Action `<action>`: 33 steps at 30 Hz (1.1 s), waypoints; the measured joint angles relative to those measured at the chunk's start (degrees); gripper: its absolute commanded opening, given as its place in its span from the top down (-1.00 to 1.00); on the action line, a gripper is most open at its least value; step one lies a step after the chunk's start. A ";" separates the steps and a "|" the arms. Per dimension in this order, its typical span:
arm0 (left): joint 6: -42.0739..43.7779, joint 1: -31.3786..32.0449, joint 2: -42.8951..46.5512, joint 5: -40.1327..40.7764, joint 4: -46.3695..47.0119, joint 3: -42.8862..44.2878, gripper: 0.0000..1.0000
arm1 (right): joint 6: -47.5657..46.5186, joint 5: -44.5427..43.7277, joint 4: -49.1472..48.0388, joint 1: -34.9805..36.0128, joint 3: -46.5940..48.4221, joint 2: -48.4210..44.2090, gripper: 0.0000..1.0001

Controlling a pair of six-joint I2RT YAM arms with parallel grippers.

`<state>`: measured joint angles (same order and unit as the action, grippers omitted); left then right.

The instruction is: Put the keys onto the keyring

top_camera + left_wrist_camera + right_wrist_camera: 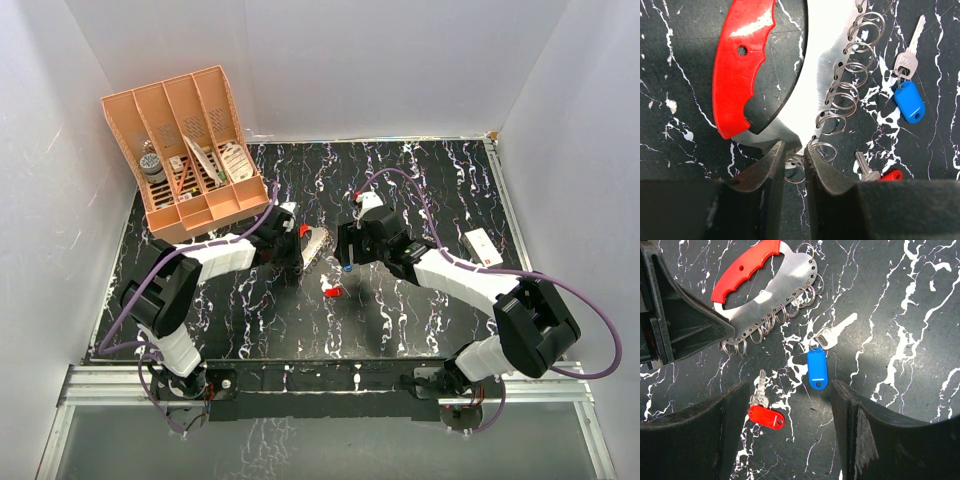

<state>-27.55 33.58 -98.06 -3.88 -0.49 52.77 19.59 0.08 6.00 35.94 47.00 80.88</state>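
Two keys, blue key (816, 367) and red key (765, 415), lie loose just beside the keyring (775, 285) near the middle of the tabletop (420, 320).
The left gripper (794, 147) has its fingers pinched on the end of the keyring's row of wire rings (840, 95), apparently to steady it. The right gripper (789, 387) holds its fingers wide apart over both keys, likely ready to take one.

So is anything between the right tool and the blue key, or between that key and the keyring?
Nothing visible. The open right tool hangs over the blue key, with only bare table between it and the keyring. The red key lies aside; the left tool pinches the keyring's end.
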 measured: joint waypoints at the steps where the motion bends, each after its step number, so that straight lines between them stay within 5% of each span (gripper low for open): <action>1: 0.04 0.02 -0.02 0.00 0.02 0.07 0.55 | 0.00 -0.04 0.00 0.00 0.00 0.00 -0.29; 11: -0.39 0.15 1.49 2.95 -0.11 0.07 -0.12 | 0.00 -0.13 0.00 0.00 -0.02 0.00 -0.30; 33: -0.31 0.17 4.13 15.76 2.10 0.07 -0.35 | 0.00 -0.37 0.00 0.00 -0.04 0.00 -0.32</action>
<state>-27.86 33.76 -93.93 11.88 1.61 52.84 19.59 -0.30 6.00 35.94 46.96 80.88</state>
